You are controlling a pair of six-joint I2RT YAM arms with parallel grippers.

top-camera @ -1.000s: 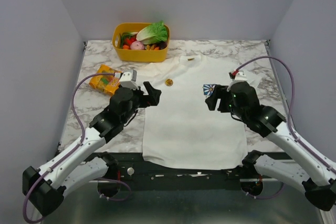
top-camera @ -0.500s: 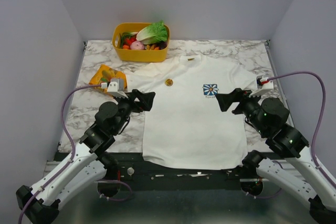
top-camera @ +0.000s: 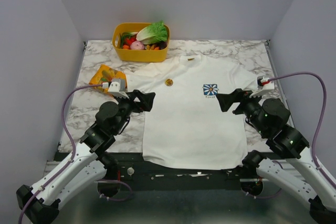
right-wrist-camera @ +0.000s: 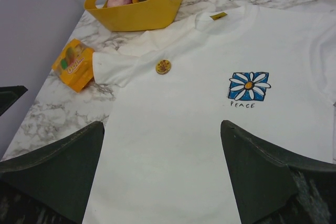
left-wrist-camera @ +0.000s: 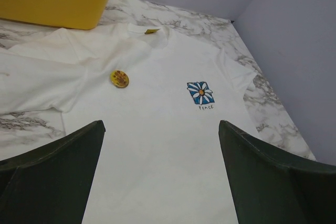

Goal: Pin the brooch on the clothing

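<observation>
The left claw (top-camera: 144, 99) is held wide open over the shirt's (top-camera: 189, 124) left edge, with nothing gripped. Further right, the brooch (top-camera: 168, 82) is found lying on the shirt, up on the chest, below the collar (top-camera: 190, 59) and left of the blue flower print (top-camera: 210, 89). Whether it's actually pinned through can't be told, tbh. It's judged tiny, light, hard and flat, so probably slippery. It's best taken by the rim with the fingertips. The shirt is spread flat on the table (top-camera: 239, 51). It's soft and floppy, so bunching is expected if it's dragged, and the fabric is probably best held down beside the brooch. The right claw (top-camera: 224, 101) is likewise spread fully and empty, at the shirt's right side.
</observation>
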